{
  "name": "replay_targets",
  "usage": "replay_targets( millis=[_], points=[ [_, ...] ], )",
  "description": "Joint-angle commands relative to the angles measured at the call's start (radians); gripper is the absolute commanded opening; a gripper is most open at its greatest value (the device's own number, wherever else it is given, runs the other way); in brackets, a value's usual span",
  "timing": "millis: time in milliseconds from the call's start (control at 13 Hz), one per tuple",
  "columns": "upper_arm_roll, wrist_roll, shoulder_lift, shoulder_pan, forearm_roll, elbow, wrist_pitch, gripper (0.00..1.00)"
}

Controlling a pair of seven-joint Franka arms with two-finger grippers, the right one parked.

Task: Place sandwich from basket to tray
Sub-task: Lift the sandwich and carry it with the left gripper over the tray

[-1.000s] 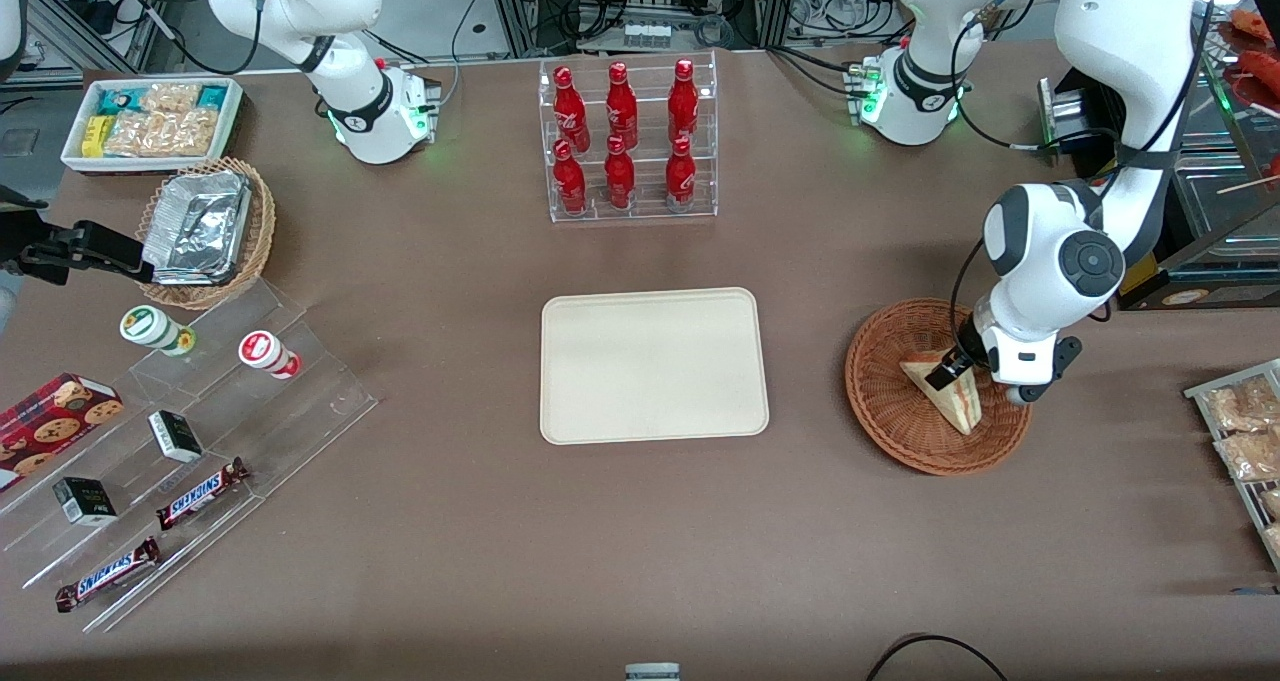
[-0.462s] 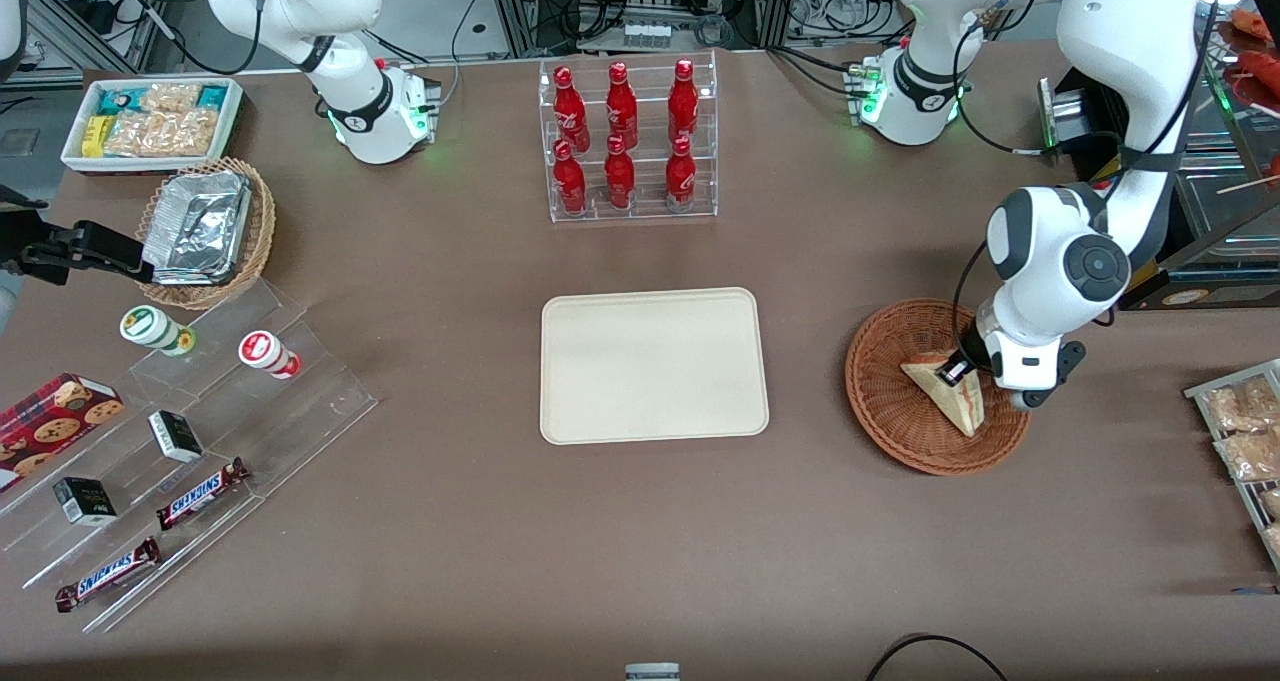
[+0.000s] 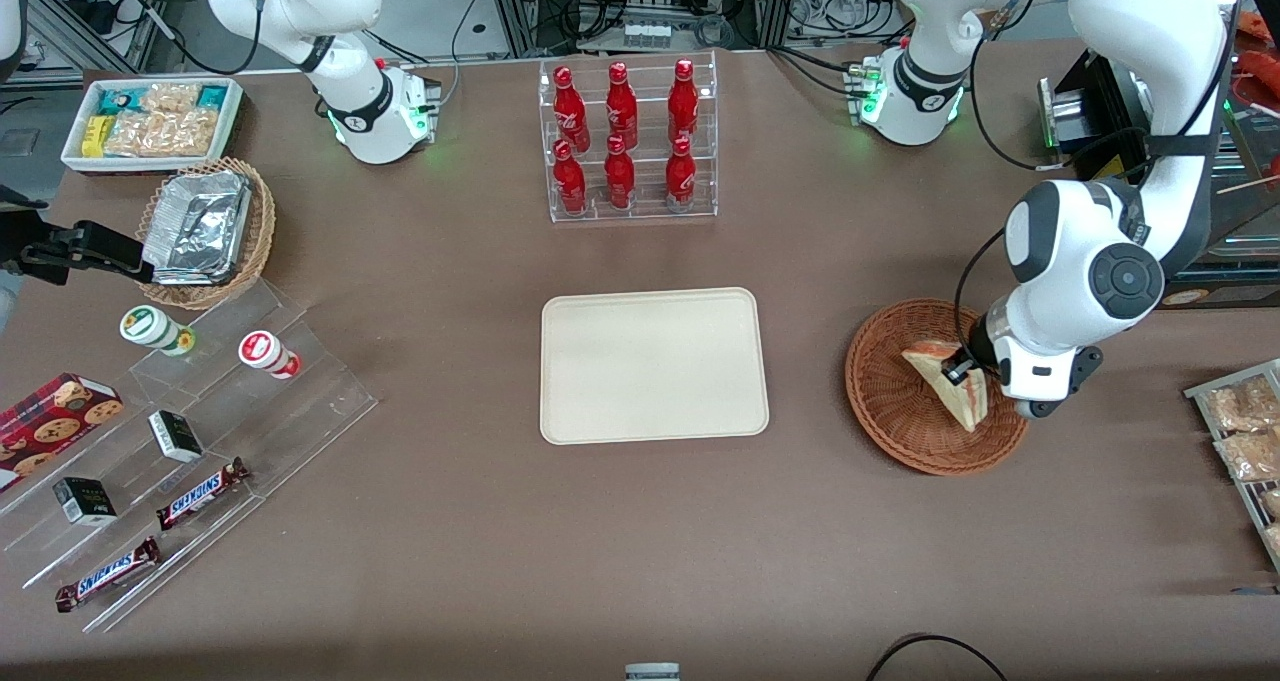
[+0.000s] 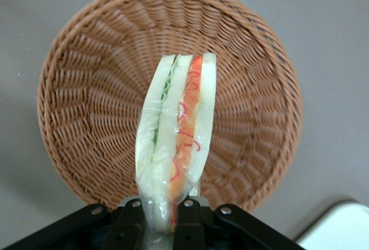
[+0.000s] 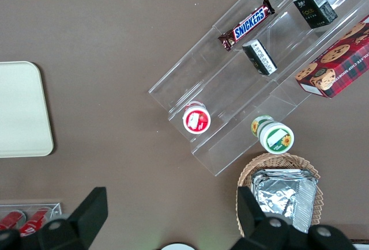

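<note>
My gripper (image 3: 965,373) (image 4: 164,218) is shut on the clear-wrapped sandwich (image 3: 945,383) (image 4: 176,140), a pale wedge with red and green filling along its cut edge. The sandwich hangs just above the reddish-brown woven basket (image 3: 890,401) (image 4: 86,117), lifted off the wicker. The cream tray (image 3: 654,365) lies flat in the middle of the table, a short way from the basket toward the parked arm's end, with nothing on it. A corner of the tray (image 4: 340,230) shows in the left wrist view.
A clear rack of red bottles (image 3: 625,141) stands farther from the front camera than the tray. Bagged snacks (image 3: 1240,431) lie at the working arm's end. A tan basket with foil containers (image 3: 205,231), a white snack bin (image 3: 150,121) and an acrylic shelf of sweets (image 3: 170,461) sit at the parked arm's end.
The gripper has risen with the sandwich in it, and the wedge has come up off the basket floor. The arm's wrist has shifted slightly toward the working arm's end.
</note>
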Motion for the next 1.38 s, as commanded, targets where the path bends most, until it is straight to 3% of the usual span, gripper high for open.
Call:
replay_targets(
  millis=[0,615,1308],
  points=[
    [0.002,0.009,-0.012,-0.053,-0.005,0.031,-0.053,0.0],
    [-0.002,-0.051,0.044,-0.294,-0.009,0.194,-0.128,0.0],
    [-0.002,-0.103,0.266,-0.503,-0.003,0.441,-0.136,0.0]
  ],
)
